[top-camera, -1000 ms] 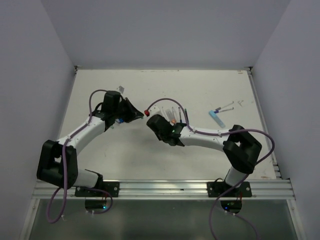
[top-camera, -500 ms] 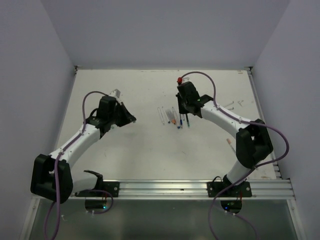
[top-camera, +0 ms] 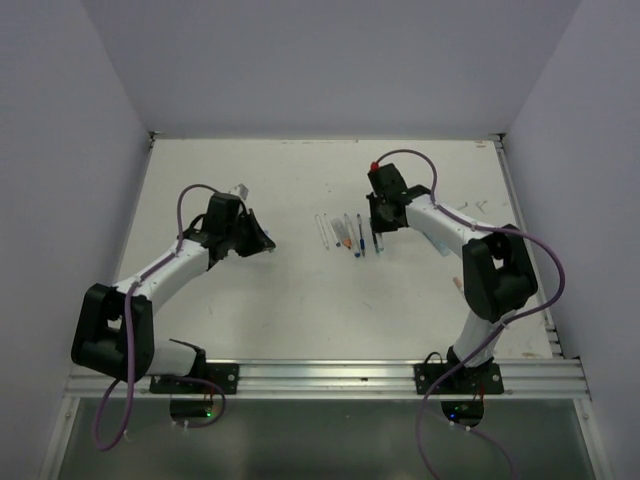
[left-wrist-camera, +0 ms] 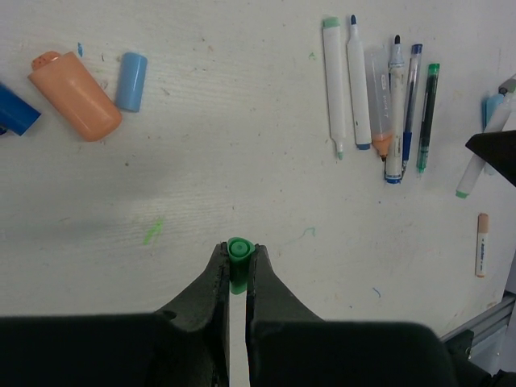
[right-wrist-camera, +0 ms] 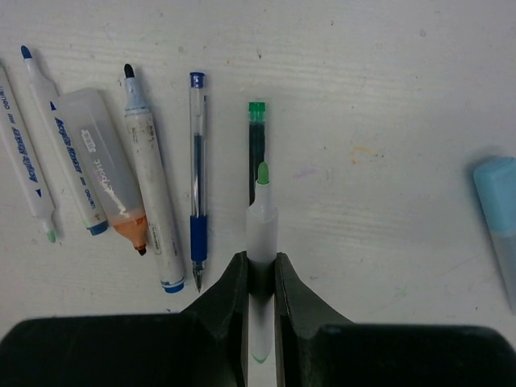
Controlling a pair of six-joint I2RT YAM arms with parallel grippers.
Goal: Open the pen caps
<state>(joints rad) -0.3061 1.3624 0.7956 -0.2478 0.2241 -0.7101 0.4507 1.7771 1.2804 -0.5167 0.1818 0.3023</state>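
Well, from the top camera I see the left gripper point(top-camera: 264, 244) low over the white table point(top-camera: 250, 300) on the left side. The right gripper point(top-camera: 379, 222) is at the right end of a row of pens point(top-camera: 343, 233). From up there I cannot tell what either one holds; it all looks too small.

The left wrist camera shows more. The left gripper's fingers point(left-wrist-camera: 214, 274) are pinched nearly together on a small green cap point(left-wrist-camera: 239, 248), which pokes out at their tips. Far off on the left lie a fat orange cap point(left-wrist-camera: 75, 83) and a light blue cap point(left-wrist-camera: 131, 81), just beside each other. A dark blue thing point(left-wrist-camera: 14, 111) is cut off at the edge. On the right the row shows as 6 pens lying side by side. A tiny orange piece point(left-wrist-camera: 482, 256) lies alone.

The right wrist camera shows what the other 2 views do not. The right gripper's fingers point(right-wrist-camera: 230, 290) squeeze a white pen point(right-wrist-camera: 261, 222) with a bare green tip. It lines up with a dark green pen point(right-wrist-camera: 256, 137). To the left lie a blue pen point(right-wrist-camera: 196, 161), a grey pen point(right-wrist-camera: 149, 185) with a black tip, a fat see-through pen point(right-wrist-camera: 101, 161) with an orange end, and 2 thin white pens point(right-wrist-camera: 52, 121). A pale blue thing point(right-wrist-camera: 498, 201) sits at the right edge.
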